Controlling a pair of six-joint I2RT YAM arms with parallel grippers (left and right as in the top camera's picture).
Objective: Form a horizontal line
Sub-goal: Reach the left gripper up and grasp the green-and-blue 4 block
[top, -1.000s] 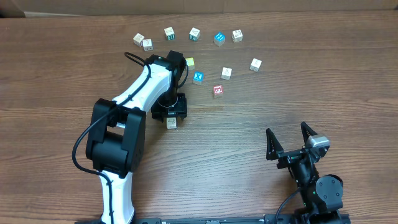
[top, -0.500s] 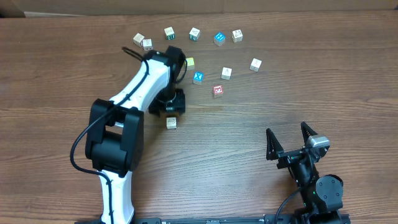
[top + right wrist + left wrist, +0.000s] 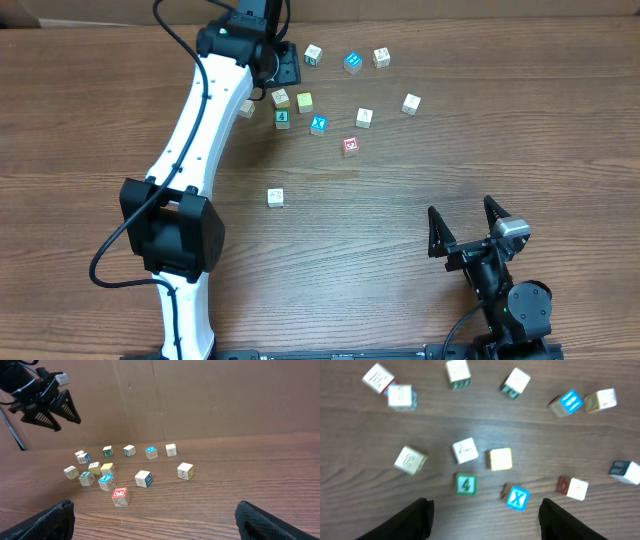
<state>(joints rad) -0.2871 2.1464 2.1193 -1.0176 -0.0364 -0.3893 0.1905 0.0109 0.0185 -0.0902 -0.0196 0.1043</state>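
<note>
My left gripper (image 3: 284, 66) hangs open and empty high over the far cluster of cubes; its dark fingers (image 3: 415, 519) frame the bottom of the left wrist view. Below it lie the blue X cube (image 3: 517, 497) (image 3: 318, 125), the green-faced "4" cube (image 3: 465, 484) (image 3: 282, 118), a cream cube (image 3: 465, 451) (image 3: 281, 98) and another cream cube (image 3: 410, 460). A lone cream cube (image 3: 275, 197) sits apart, nearer the table's middle. My right gripper (image 3: 462, 216) rests open and empty at the near right.
A yellow-green cube (image 3: 304, 102) lies beside the cream one and a red-faced cube (image 3: 350, 146) right of the blue X. More cubes (image 3: 352, 62) are scattered along the far side and at the right (image 3: 411, 103). A cardboard wall (image 3: 200, 400) backs the table.
My left gripper left the lone cream cube on the table and swung up and away to the far cluster. The right arm has not moved.
</note>
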